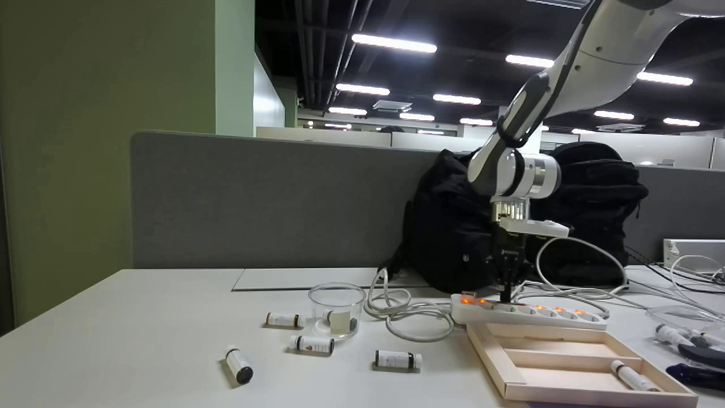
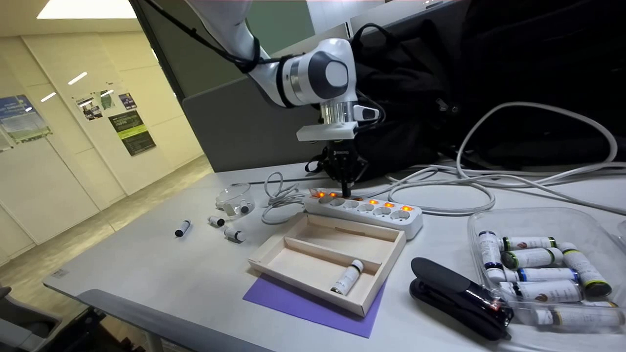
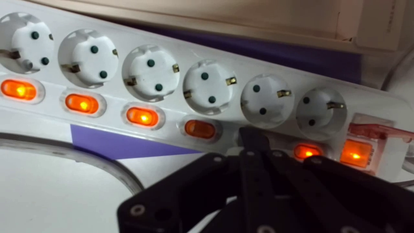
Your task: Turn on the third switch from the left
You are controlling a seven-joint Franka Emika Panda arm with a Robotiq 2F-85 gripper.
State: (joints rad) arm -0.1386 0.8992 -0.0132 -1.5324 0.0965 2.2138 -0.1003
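Observation:
A white power strip lies on the table, also in the other views. It has several round sockets and a row of orange switches. In the wrist view a square master switch with a raised clear-red cover is lit, and so is the small switch beside it. One switch is unlit; the switches beyond it are lit. My gripper points down, fingers shut and empty, tips at the strip between the lit and unlit small switches. The switch under the tips is hidden; contact is unclear.
A wooden tray with one vial stands in front of the strip on a purple sheet. Cables and black backpacks are behind. A stapler, a vial container and a clear cup stand around.

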